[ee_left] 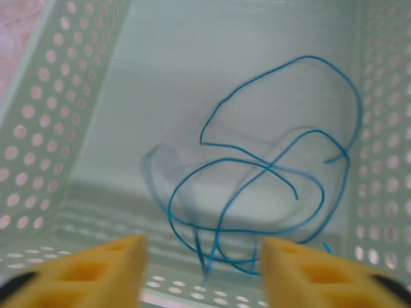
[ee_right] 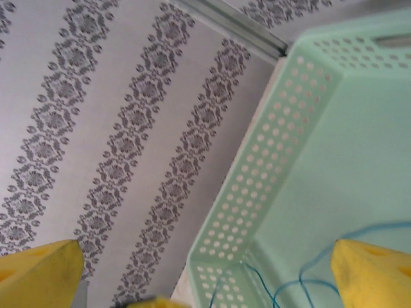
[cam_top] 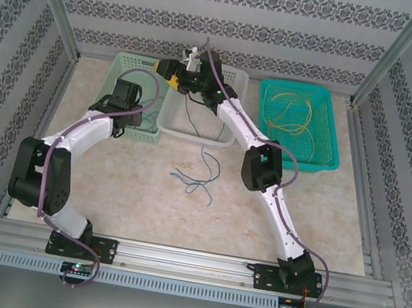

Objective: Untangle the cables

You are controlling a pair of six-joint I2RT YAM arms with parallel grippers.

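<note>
Both left gripper [ee_left: 202,255] and right gripper [ee_right: 209,276] gape empty; thin blue wire [ee_left: 263,165], loops crossed in pale-green perforated basket [ee_left: 64,115], may knot.

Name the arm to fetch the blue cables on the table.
Left, probably: the left claw hangs open over the pale green basket beside the blue cables; the right claw sits farther back.
</note>
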